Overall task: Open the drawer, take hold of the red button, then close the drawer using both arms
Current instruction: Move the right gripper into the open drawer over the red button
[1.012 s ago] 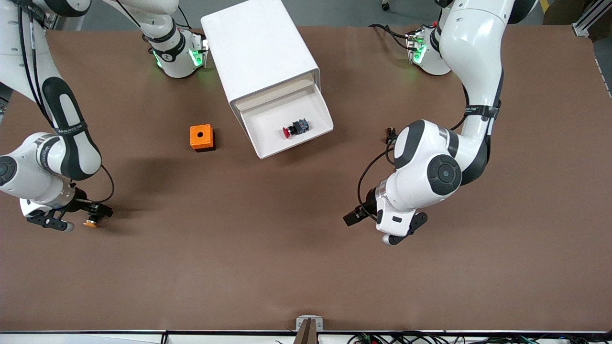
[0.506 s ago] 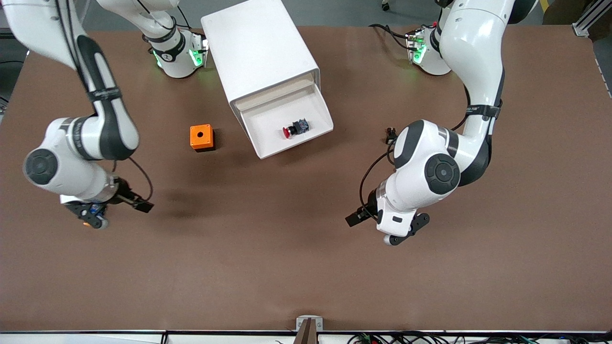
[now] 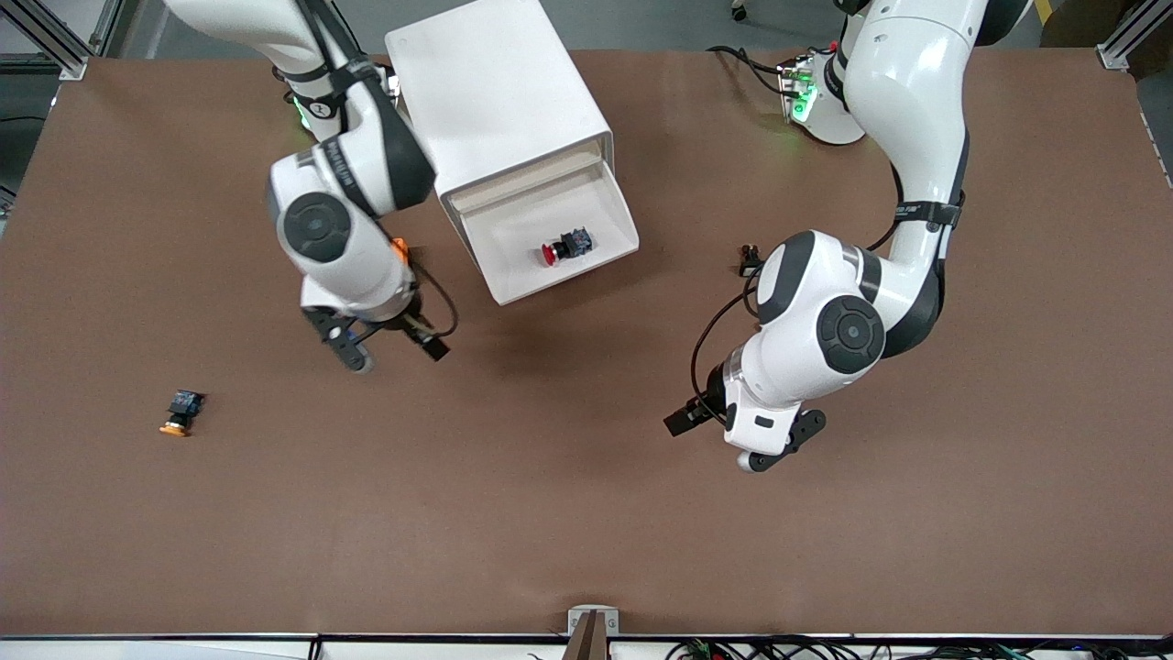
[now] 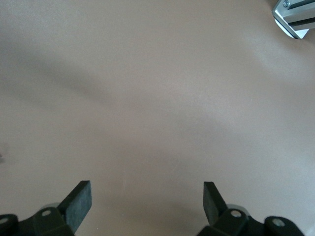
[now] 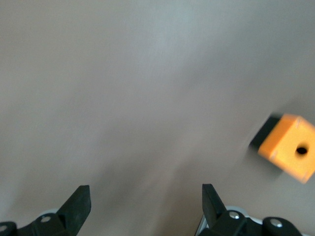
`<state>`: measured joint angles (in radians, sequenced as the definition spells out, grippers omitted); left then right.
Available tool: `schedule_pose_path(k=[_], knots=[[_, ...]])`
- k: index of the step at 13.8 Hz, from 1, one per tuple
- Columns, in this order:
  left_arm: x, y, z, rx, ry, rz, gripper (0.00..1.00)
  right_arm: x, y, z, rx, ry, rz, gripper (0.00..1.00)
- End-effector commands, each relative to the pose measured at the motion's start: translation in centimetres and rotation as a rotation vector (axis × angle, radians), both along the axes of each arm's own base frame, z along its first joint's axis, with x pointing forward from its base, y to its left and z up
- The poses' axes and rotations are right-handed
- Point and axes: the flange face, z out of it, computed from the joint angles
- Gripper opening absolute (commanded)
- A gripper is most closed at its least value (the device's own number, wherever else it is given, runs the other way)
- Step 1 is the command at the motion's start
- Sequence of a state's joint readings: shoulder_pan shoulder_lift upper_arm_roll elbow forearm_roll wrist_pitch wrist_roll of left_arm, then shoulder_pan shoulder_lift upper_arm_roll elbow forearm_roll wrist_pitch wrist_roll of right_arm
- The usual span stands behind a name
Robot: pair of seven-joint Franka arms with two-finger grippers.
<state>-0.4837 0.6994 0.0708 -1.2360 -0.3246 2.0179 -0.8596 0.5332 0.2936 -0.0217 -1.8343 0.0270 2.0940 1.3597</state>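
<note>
The white cabinet (image 3: 495,92) stands between the arm bases. Its drawer (image 3: 513,229) is pulled out toward the front camera. The red-capped button (image 3: 559,247) lies on its side in the drawer. My right gripper (image 3: 341,341) hangs open and empty over the table, beside the drawer toward the right arm's end. Its wrist view shows the open gripper (image 5: 145,201) over the table, with the orange cube at the right edge. My left gripper (image 3: 777,445) is open and empty over the table toward the left arm's end, nearer the front camera than the drawer. Its wrist view shows the gripper (image 4: 146,201) over bare table.
An orange cube with a hole (image 5: 290,147) sits beside the drawer, almost hidden under my right arm in the front view (image 3: 399,245). An orange-capped switch (image 3: 180,412) lies on the table toward the right arm's end. A metal bracket (image 3: 593,621) sits at the table's front edge.
My right gripper moved away from the orange-capped switch, which still lies on the table. The arm swung toward the cabinet and now covers the orange cube. The left arm barely moved.
</note>
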Motion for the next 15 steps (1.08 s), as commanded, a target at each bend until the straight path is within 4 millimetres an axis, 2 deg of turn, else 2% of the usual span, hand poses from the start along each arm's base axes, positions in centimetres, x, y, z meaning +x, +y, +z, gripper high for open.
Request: schedule_pose_path(k=[1, 3, 5, 7, 11, 15], knots=[[-0.2, 0.4, 0.9, 0.018, -0.009, -0.010, 1.00, -3.0, 5.5, 1.5, 0.005, -0.021, -0.074, 1.00], [-0.2, 0.5, 1.1, 0.017, -0.010, -0.009, 1.00, -5.7, 9.8, 2.5, 0.017, -0.037, -0.111, 1.00], [-0.2, 0.5, 1.2, 0.016, -0.012, -0.009, 1.00, -8.2, 12.8, 2.5, 0.015, -0.039, -0.136, 1.00], [-0.2, 0.6, 1.2, 0.018, -0.006, -0.009, 1.00, -10.0, 15.2, 1.6, 0.002, -0.042, -0.154, 1.00], [-0.2, 0.6, 1.0, 0.019, -0.004, -0.011, 1.00, -12.3, 18.0, 0.0, -0.017, -0.030, -0.169, 1.00], [-0.2, 0.7, 0.9, 0.020, -0.003, -0.014, 1.00, -12.8, 19.1, -1.4, -0.032, -0.023, -0.178, 1.00]])
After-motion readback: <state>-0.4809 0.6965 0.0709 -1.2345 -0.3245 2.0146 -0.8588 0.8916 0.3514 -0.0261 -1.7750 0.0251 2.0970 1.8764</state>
